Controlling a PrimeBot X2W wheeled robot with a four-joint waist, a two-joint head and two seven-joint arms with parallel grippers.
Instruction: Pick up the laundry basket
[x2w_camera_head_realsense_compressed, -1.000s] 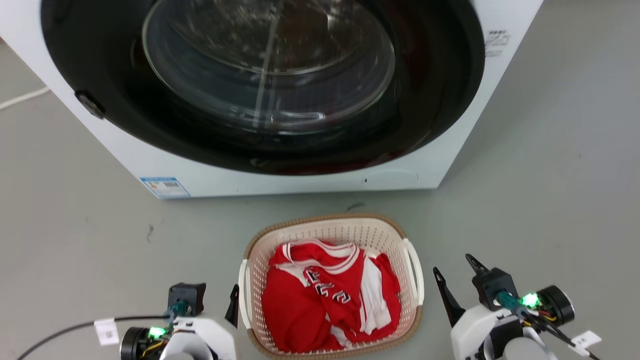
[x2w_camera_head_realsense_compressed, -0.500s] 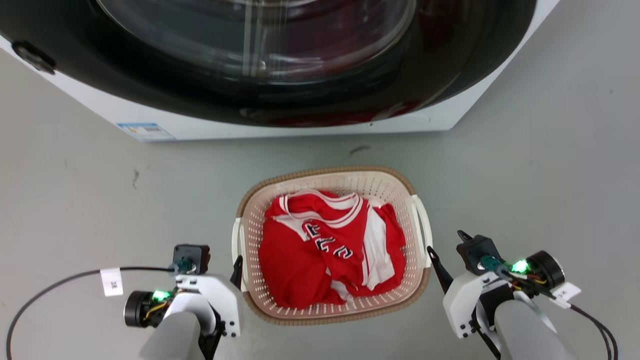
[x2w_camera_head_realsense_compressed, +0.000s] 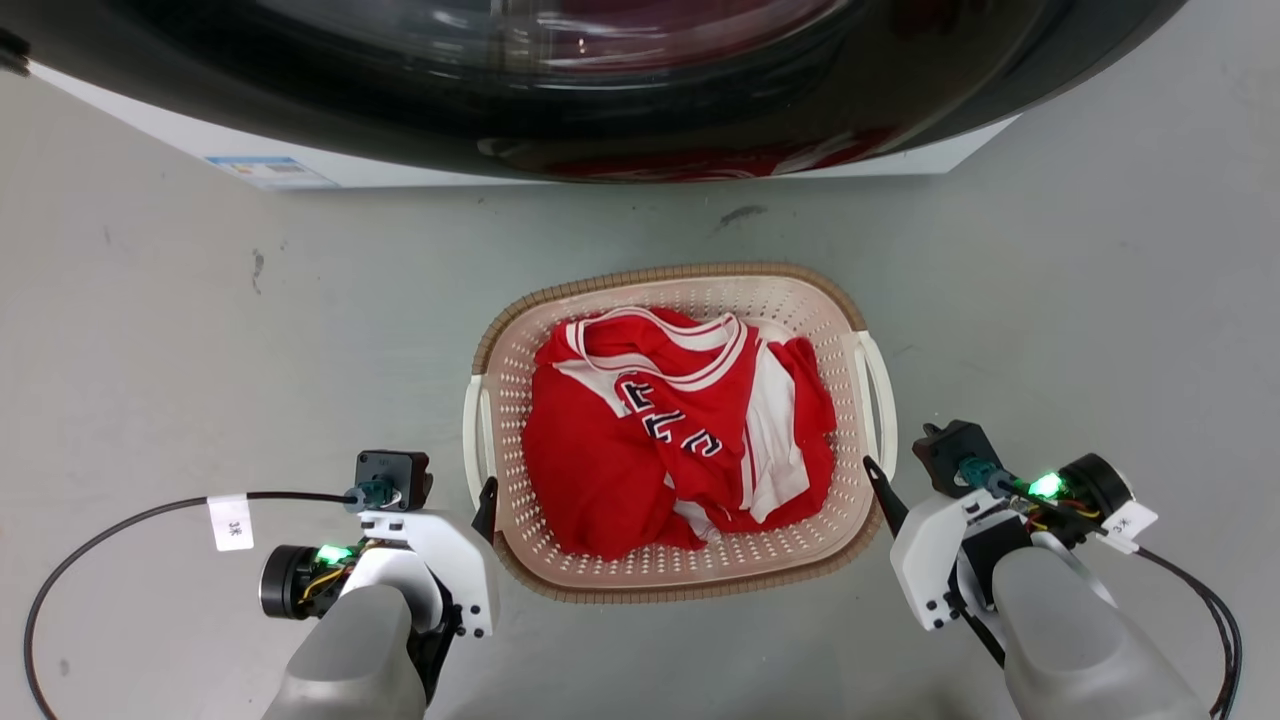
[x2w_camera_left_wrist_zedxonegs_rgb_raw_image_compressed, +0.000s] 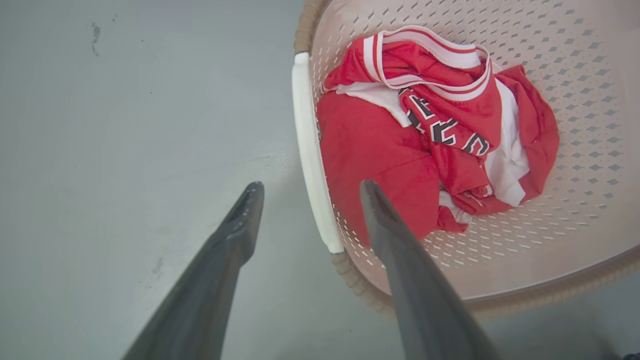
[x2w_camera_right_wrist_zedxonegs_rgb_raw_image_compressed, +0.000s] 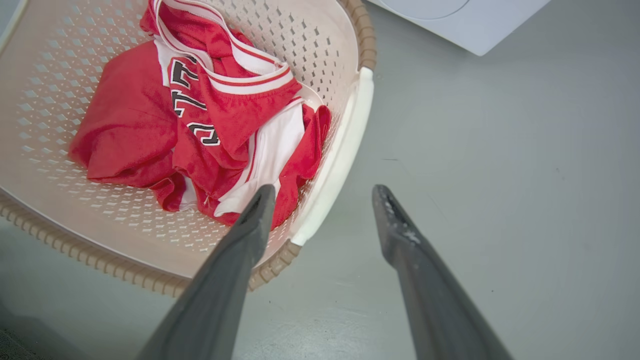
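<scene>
Laundry basket (x2w_camera_head_realsense_compressed: 690, 296) on scuffed grey floor (x2w_camera_head_realsense_compressed: 150, 330)

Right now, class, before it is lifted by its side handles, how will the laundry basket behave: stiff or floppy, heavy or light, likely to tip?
The laundry basket looks like rigid perforated plastic, so it probably keeps its shape. Holding a crumpled red jersey, it is likely light. The jersey sits fairly central, so an even two-handle lift should stay level.

floor (x2w_camera_head_realsense_compressed: 150, 330): smooth grey, few dark scuffs (x2w_camera_head_realsense_compressed: 738, 214) | washer (x2w_camera_head_realsense_compressed: 600, 100): white, dark glass door, far side | light: even
</scene>
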